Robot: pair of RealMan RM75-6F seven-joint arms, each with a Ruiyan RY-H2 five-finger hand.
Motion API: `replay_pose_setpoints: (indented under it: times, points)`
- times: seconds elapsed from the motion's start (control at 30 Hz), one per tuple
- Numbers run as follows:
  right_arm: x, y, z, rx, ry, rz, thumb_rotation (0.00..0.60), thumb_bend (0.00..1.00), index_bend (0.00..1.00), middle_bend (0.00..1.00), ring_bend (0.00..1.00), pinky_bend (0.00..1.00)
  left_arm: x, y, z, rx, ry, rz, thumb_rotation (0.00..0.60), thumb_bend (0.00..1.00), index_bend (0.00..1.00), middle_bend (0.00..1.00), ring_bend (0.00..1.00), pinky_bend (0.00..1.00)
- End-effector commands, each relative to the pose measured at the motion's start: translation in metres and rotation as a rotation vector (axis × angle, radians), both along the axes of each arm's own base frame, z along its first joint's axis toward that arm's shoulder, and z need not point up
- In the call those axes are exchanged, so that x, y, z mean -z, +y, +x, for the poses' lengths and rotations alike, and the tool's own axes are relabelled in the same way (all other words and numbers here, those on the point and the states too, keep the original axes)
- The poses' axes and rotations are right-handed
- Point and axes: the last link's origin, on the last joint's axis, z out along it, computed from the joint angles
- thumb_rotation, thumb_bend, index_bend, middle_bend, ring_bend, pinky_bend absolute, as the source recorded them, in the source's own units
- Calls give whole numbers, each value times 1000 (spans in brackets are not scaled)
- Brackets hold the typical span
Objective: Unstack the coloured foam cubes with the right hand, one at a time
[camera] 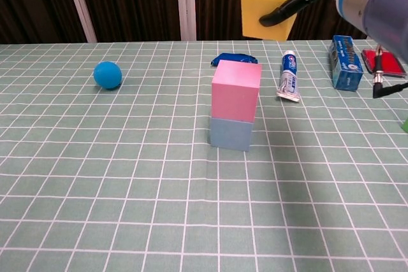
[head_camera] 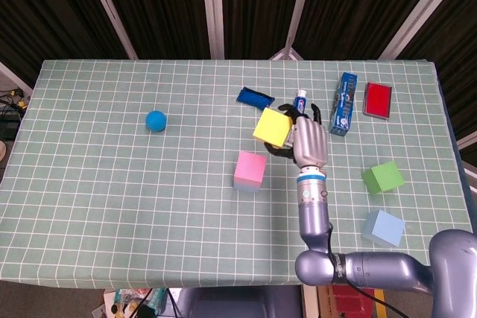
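The yellow cube (camera: 269, 4) and pink cube (camera: 236, 90) look like matt foam. The tablecloth (camera: 95, 176) is checked cloth. The arm (head_camera: 373, 272) is smooth, shiny metal.

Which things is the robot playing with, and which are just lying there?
Part of the job:
right hand
yellow cube, held up in that hand
pink cube, on top of the blue cube
green cube and light blue cube, off to the side

Just lying about:
blue ball
toothpaste tube
toothpaste box
dark blue packet
red thing
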Motion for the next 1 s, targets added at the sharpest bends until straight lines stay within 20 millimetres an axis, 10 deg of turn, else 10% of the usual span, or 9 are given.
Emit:
replay_pose_setpoints:
  times: [0.03,0.2,0.53,1.0]
  points:
    - [-5,-11,-20,57,42,-35,600,200,305,685,468,11,0,0,0,-1,2,3,600,255,187,0,0,0]
    - [-1,-20,-45,88,77,-3,600,200,305,593,375,3,0,-1,1,-5,3,13,600,254,187,0,0,0]
    - [13,-17,-56,39,-11,114,600,171,29,37,35,0,1,-1,2,8,12,15,600,255,183,0,0,0]
    - [-19,16,-48,-6,-57,218,600,154,0,0,0,0,-3,-2,0,2,-5,26,600,255,180,0,0,0]
